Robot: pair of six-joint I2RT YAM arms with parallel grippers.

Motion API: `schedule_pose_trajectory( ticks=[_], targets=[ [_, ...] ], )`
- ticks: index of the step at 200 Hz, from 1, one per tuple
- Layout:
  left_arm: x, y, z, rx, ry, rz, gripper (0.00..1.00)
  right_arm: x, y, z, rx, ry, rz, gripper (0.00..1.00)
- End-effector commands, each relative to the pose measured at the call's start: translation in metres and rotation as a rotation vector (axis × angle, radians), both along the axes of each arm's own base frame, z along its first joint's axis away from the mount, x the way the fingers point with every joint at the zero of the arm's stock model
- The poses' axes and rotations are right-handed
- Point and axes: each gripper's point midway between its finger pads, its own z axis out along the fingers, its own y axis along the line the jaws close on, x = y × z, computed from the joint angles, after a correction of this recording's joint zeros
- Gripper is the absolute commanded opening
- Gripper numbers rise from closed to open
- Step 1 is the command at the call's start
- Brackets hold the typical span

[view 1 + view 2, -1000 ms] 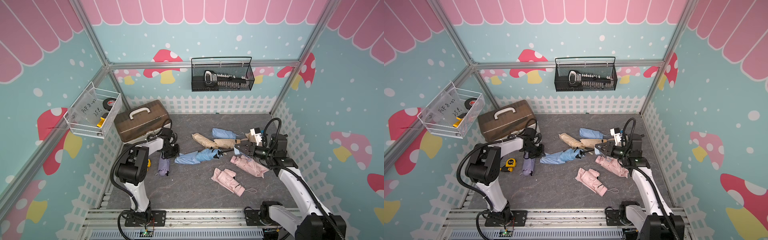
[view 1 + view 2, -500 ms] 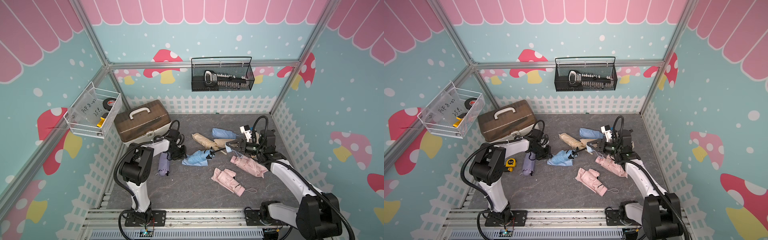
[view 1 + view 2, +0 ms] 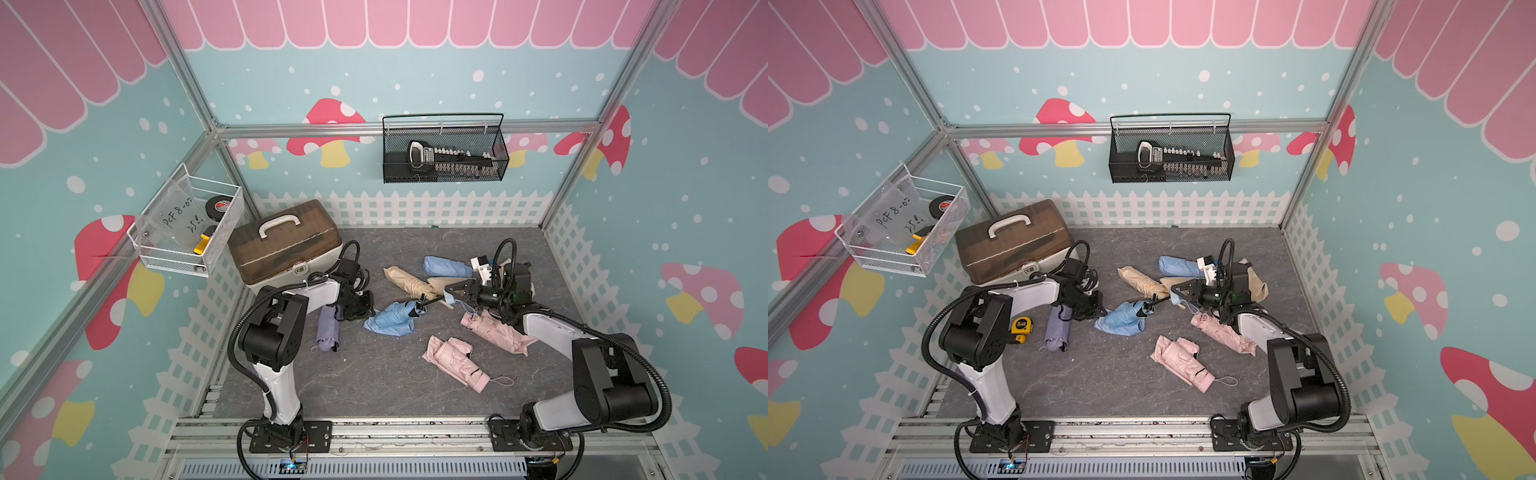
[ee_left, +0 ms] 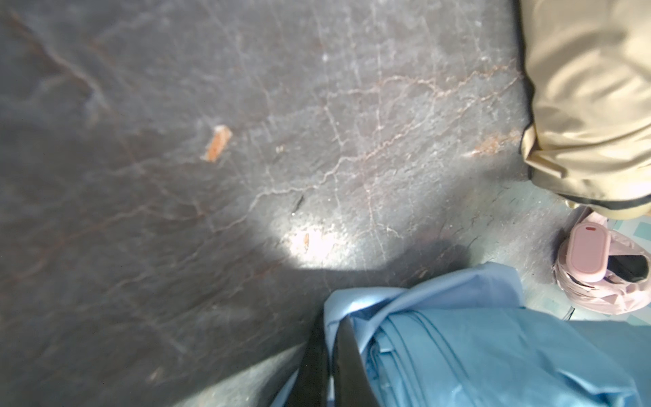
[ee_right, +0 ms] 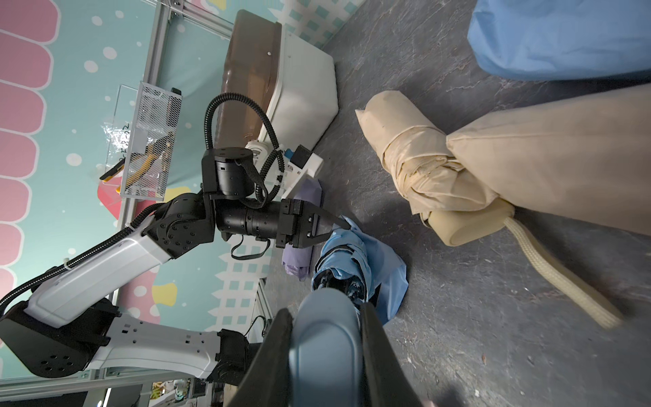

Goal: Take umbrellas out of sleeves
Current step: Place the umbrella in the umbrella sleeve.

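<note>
Right wrist view: right gripper (image 5: pixel 326 313) is clamping the pleated blue umbrella (image 5: pixel 326 352) by its handle, left gripper (image 5: pixel 334 223) pinching its light-blue fabric sleeve (image 5: pixel 385 267).

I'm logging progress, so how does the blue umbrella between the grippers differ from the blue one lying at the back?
The middle blue umbrella is held: the right gripper is shut on its handle and the left gripper pinches its blue sleeve, while the back blue umbrella lies untouched. The middle one's black shaft shows and its sleeve is bunched up; the back one looks smooth and compact. Both are light blue.
</note>
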Motion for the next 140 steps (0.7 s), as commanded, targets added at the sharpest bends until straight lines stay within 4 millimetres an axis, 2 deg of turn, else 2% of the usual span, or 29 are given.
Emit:
schedule_pose_trajectory(
  ticks=[1,33,59,71,93,140],
  targets=[
    [-0.012,-0.002,-0.015,0.025,0.035,-0.022,0.00,0.005,0.002,0.008,0.030,-0.058,0.002,0.04],
    [-0.019,-0.007,-0.020,0.032,0.065,-0.010,0.00,0.003,0.003,-0.007,0.029,-0.030,-0.001,0.04],
    [-0.024,-0.007,-0.023,0.040,0.096,0.039,0.00,0.000,0.011,-0.019,0.016,-0.013,0.027,0.11],
    [-0.025,-0.008,-0.024,0.036,0.108,0.059,0.00,-0.003,0.015,-0.028,0.006,0.008,0.041,0.15],
    [-0.023,-0.009,-0.023,0.030,0.119,0.078,0.00,-0.005,0.021,-0.048,-0.031,0.036,0.053,0.16],
    [-0.023,-0.020,-0.020,0.008,0.121,0.072,0.00,-0.006,0.050,-0.075,-0.076,0.064,0.110,0.16]
  ],
)
